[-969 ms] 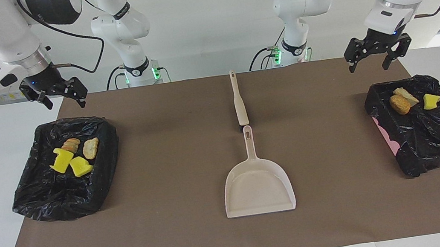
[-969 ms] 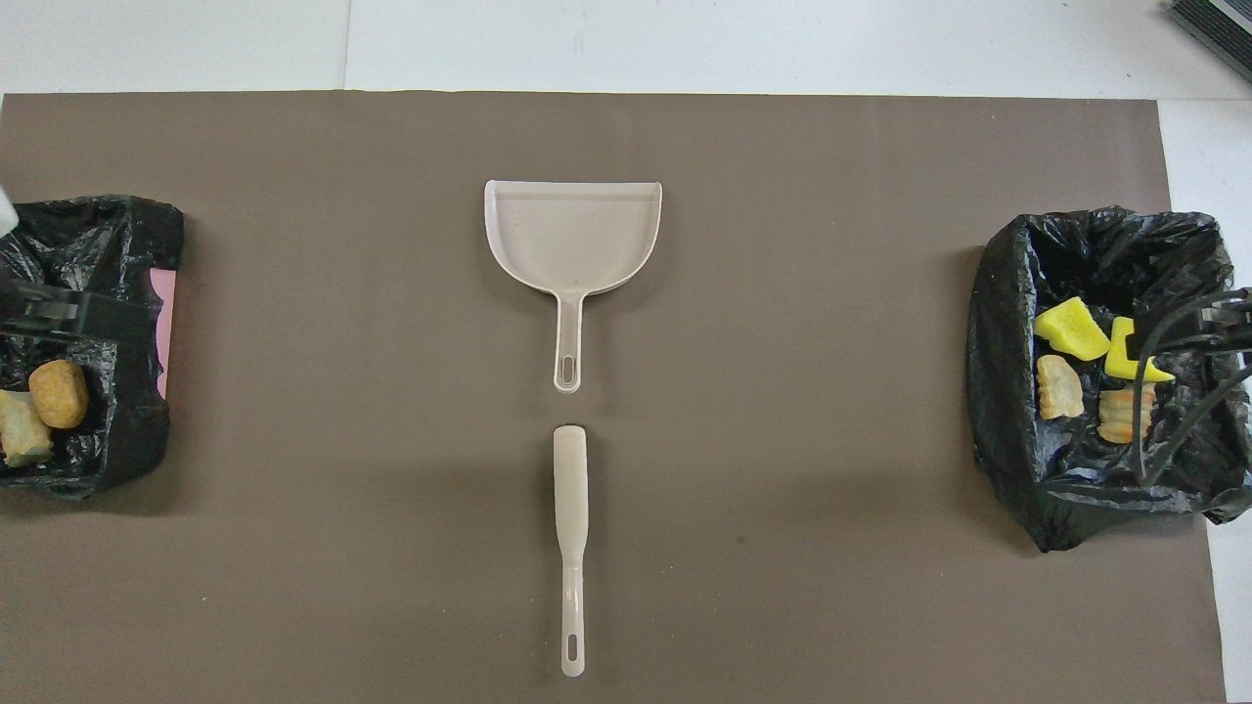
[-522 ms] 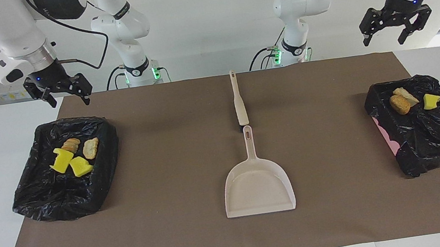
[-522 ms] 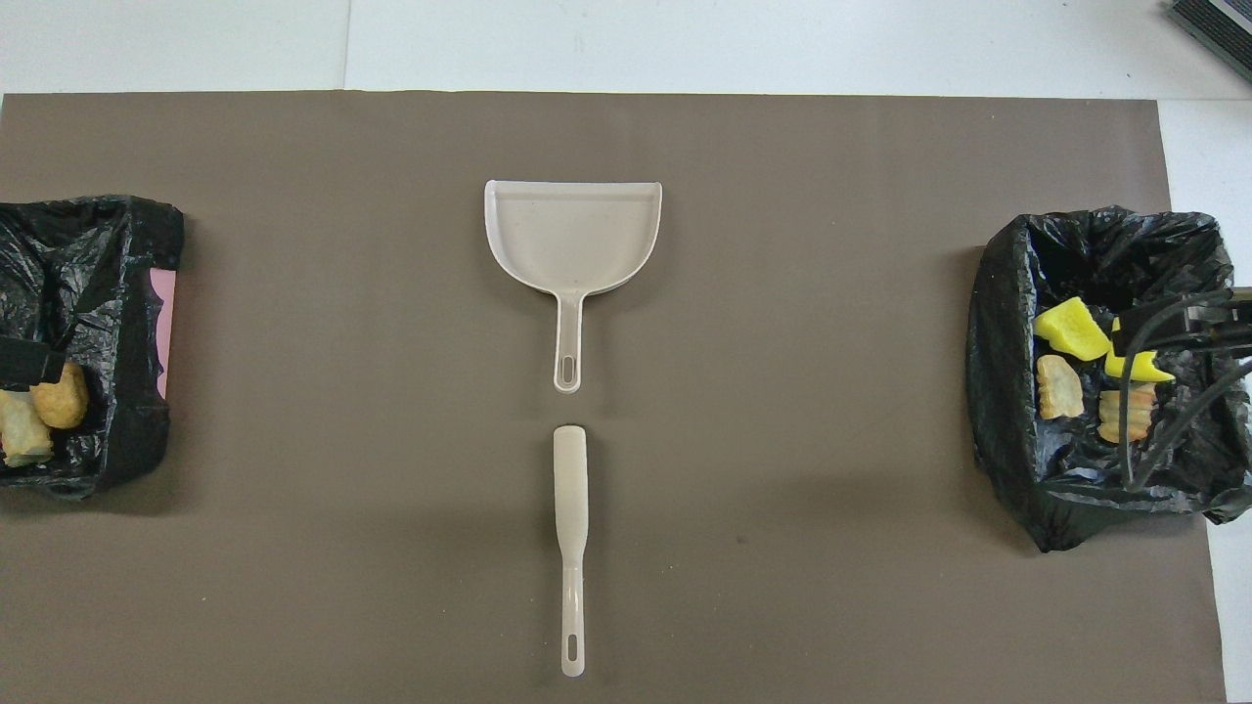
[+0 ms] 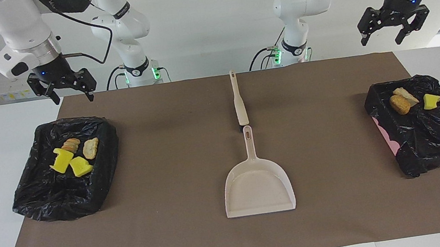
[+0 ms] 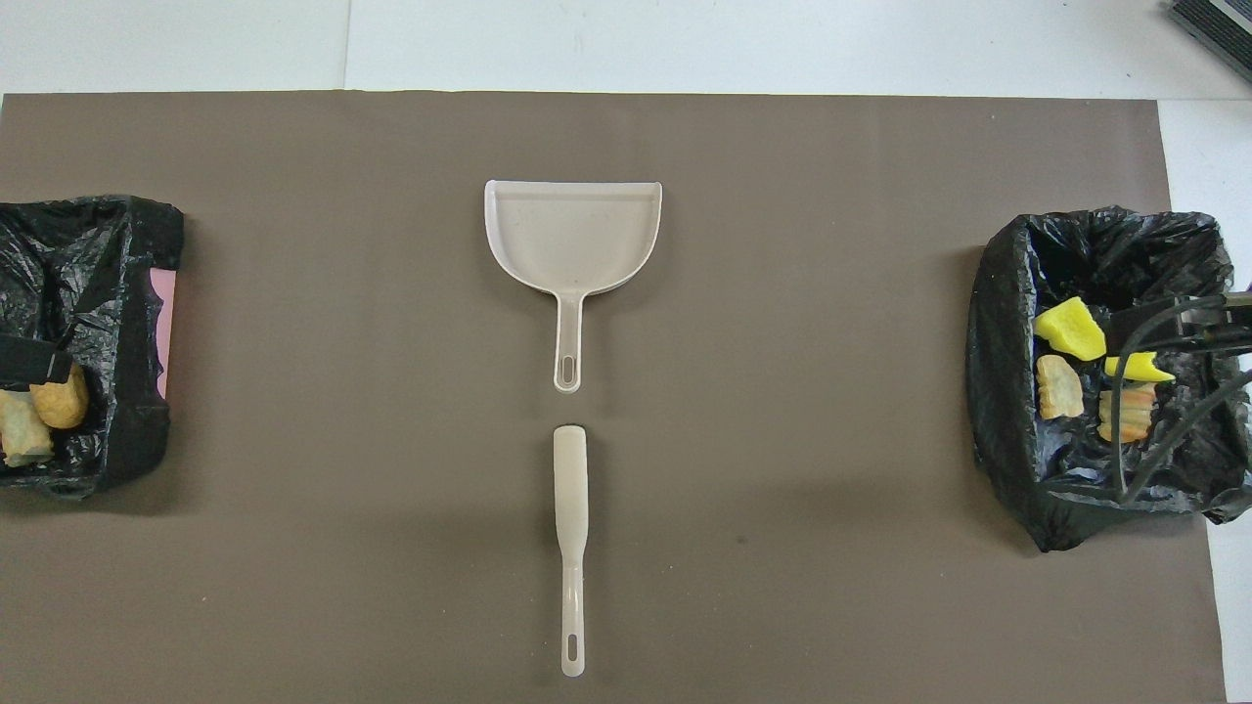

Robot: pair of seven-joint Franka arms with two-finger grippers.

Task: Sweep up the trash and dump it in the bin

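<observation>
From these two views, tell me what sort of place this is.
Most likely a robotics lab test bench, not a home: two arm bases are bolted at the table's edge, a brown mat covers it, and a dustpan, brush and bag-lined bins are laid out symmetrically.

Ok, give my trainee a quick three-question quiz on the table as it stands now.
1. True or false: the dustpan holds trash.
2. How many trash pieces lie in the bin at the right arm's end?
3. Which lies nearer the robots: A) brush B) dustpan?

The left gripper and right gripper hang raised, fingers open, holding nothing.

Key: 1 false; 2 four; 3 A.
</observation>
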